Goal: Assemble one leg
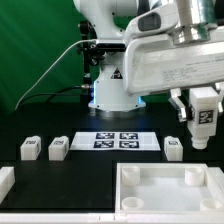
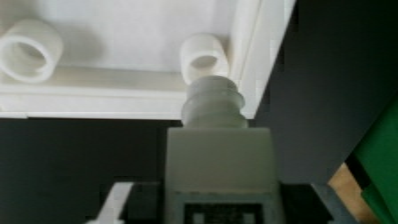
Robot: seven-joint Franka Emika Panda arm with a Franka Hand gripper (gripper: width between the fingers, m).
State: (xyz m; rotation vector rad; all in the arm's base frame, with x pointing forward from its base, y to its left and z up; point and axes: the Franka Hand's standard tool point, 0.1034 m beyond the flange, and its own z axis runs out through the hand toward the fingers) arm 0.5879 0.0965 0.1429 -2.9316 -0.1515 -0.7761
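Note:
My gripper (image 1: 202, 104) is shut on one leg (image 1: 202, 120), a small white block with a black-and-white tag, held above the table at the exterior view's right. In the wrist view the held leg (image 2: 217, 150) runs out from my gripper (image 2: 217, 195), and its round peg end sits just over a round socket (image 2: 201, 50) near the rim of the large white tray-like piece (image 2: 107, 90). That piece (image 1: 165, 192) lies at the front of the exterior view. Three more legs lie on the table (image 1: 29, 148), (image 1: 58, 148), (image 1: 172, 147).
The marker board (image 1: 117, 140) lies flat in front of the robot base (image 1: 112, 90). Another white part (image 1: 5, 181) sits at the front on the exterior view's left. A second round socket (image 2: 31, 55) shows on the tray-like piece.

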